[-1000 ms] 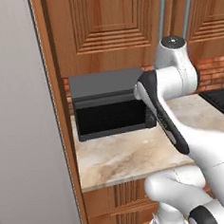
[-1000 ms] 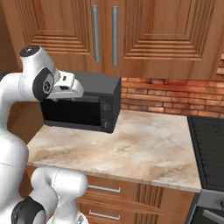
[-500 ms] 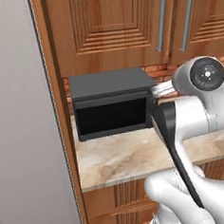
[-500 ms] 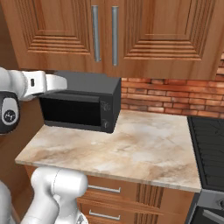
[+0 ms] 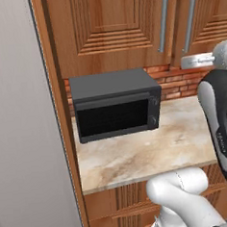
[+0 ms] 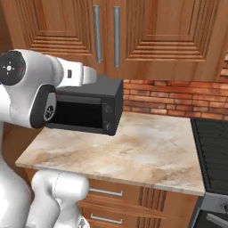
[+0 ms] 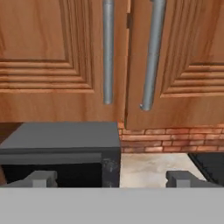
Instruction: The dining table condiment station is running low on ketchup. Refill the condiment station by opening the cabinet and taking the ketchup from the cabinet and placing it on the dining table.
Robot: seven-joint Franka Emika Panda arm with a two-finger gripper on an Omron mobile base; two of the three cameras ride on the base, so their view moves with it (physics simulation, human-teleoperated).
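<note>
Two cabinet [image 7: 65, 57] doors, left shut, right slightly ajar, two bar handles [image 7: 107, 52]; one microwave [image 7: 61, 151] below; fingers [image 7: 41, 178] spread wide, empty.

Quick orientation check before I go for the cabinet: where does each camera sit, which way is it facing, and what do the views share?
Left base view: behind the arm's left, facing the microwave and counter; arm at right.
Right base view: behind its right, facing the cabinet, microwave and stove; arm at left.
Hand view: on the hand, facing the cabinet's handles; the gripper at bottom, open.
All share cabinet, microwave, brick wall.
</note>
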